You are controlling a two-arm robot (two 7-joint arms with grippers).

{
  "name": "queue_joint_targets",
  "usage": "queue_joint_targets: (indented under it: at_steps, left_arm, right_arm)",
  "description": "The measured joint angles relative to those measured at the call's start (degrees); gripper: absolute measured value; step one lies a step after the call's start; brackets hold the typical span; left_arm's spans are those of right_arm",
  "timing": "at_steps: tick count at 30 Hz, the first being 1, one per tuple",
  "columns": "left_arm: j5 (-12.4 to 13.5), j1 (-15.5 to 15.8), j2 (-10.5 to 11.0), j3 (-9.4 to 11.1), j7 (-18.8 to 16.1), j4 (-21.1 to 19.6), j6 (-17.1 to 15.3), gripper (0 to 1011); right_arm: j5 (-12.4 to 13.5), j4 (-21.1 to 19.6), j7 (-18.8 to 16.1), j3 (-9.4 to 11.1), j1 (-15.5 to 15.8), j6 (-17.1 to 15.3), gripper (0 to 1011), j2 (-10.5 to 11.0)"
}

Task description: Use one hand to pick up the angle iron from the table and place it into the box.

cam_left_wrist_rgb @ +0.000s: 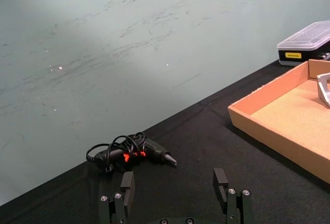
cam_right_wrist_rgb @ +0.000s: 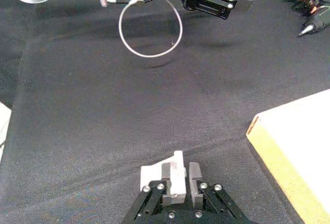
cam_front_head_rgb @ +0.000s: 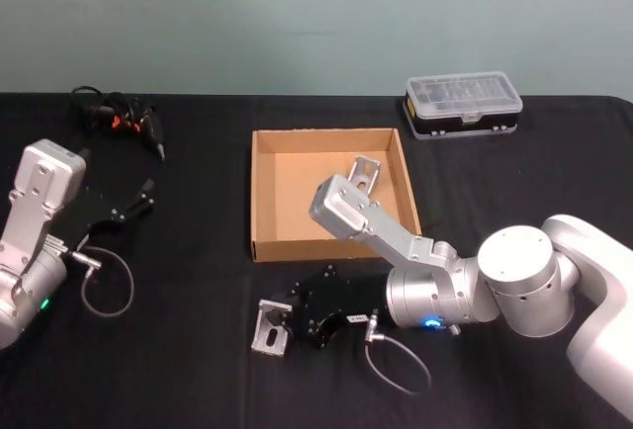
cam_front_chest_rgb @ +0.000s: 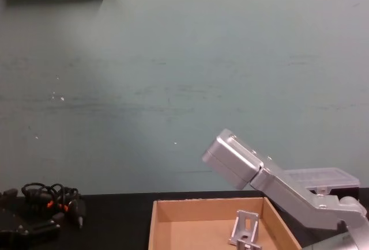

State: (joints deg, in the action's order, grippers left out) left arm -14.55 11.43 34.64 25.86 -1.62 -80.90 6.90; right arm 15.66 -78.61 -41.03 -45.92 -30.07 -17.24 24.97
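Note:
An angle iron [cam_front_head_rgb: 271,328] of silver metal lies on the black table [cam_front_head_rgb: 178,370] just in front of the brown box [cam_front_head_rgb: 259,192]. My right gripper [cam_front_head_rgb: 290,322] is down at it. In the right wrist view its fingers [cam_right_wrist_rgb: 167,175] stand close together with one flange of that angle iron [cam_right_wrist_rgb: 157,177] between them. A second angle iron [cam_front_head_rgb: 364,174] rests inside the box, also seen in the chest view [cam_front_chest_rgb: 245,230]. My left gripper [cam_front_head_rgb: 138,200] hovers open and idle at the table's left, with nothing between its fingers [cam_left_wrist_rgb: 127,182].
A clear-lidded black-and-yellow plastic case [cam_front_head_rgb: 462,105] stands behind the box to the right. A tangle of black cables with a pointed tool [cam_front_head_rgb: 124,118] lies at the back left. A grey wire loop [cam_front_head_rgb: 104,286] hangs from the left arm, and another [cam_front_head_rgb: 401,365] from the right.

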Motion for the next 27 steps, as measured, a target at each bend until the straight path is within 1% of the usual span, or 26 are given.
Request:
queue_joint_targets:
  at_steps: [1, 5, 6, 12, 17, 20, 21, 23, 24, 27]
  left_arm:
    - [0.0, 0.0, 0.0, 0.0, 0.0, 0.0, 0.0, 1000]
    - [0.0, 0.0, 0.0, 0.0, 0.0, 0.0, 0.0, 1000]
    - [0.0, 0.0, 0.0, 0.0, 0.0, 0.0, 0.0, 1000]
    - [0.0, 0.0, 0.0, 0.0, 0.0, 0.0, 0.0, 1000]
    - [0.0, 0.0, 0.0, 0.0, 0.0, 0.0, 0.0, 1000]
    - [0.0, 0.0, 0.0, 0.0, 0.0, 0.0, 0.0, 1000]
    - [0.0, 0.0, 0.0, 0.0, 0.0, 0.0, 0.0, 1000]
    - [0.0, 0.0, 0.0, 0.0, 0.0, 0.0, 0.0, 1000]
    - [0.0, 0.0, 0.0, 0.0, 0.0, 0.0, 0.0, 1000]
    - [0.0, 0.0, 0.01, 0.0, 0.0, 0.0, 0.0, 1000]
  right_arm:
    - [-0.01, 0.02, 0.0, 0.01, 0.0, 0.0, 195, 0.0]
    - [-0.08, 0.1, 0.0, 0.06, -0.03, 0.0, 122, -0.02]
    - [-0.1, 0.1, 0.0, 0.09, -0.04, 0.0, 80, -0.01]
    - [-0.14, -0.07, 0.2, 0.33, 0.1, 0.0, 75, 0.12]
    - [0.45, -1.69, 1.31, 1.6, 0.9, 0.07, 75, 0.6]
    - [1.27, -3.8, 2.7, 3.18, 1.89, 0.29, 75, 1.27]
    - [1.82, -5.22, 3.77, 4.32, 2.6, 0.48, 75, 1.73]
    - [2.19, -6.52, 4.96, 5.37, 3.21, 0.67, 75, 2.13]
    - [2.48, -7.97, 6.29, 6.54, 3.94, 0.89, 75, 2.62]
    - [2.85, -10.03, 8.34, 8.47, 4.97, 1.17, 75, 3.33]
